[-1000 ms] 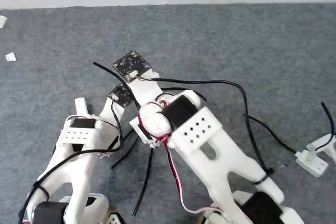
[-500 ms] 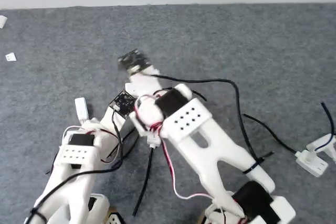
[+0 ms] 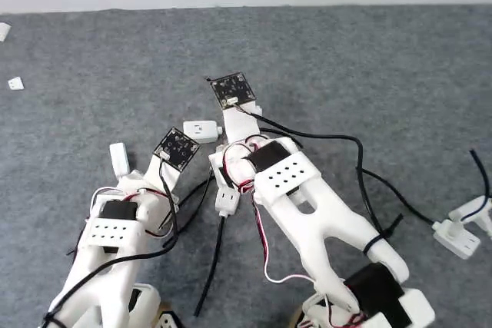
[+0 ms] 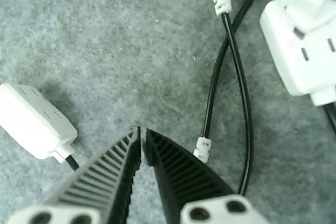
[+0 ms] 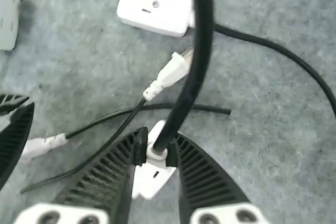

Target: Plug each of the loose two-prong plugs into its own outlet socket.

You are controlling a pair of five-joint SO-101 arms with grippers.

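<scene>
Two ribbed pairs: left fingers (image 4: 113,167) clenched empty, right fingers (image 5: 111,169) grasping corded white plug (image 5: 151,174)

Left arm (image 3: 114,230) and right arm (image 3: 304,193) crouch mid worktop (image 3: 369,67); plain socket (image 3: 201,130) between them, cabled socket (image 3: 225,201) tight beside the right.

1 overhead camera, 2 wrist cameras.
The grey carpet (image 3: 384,59) was viewed from high above, looking down and forward; both wrist cameras were aimed down at it from close by, and the corded white socket (image 3: 227,201) (image 4: 304,51) (image 5: 152,174) was caught in all 3 views.
</scene>
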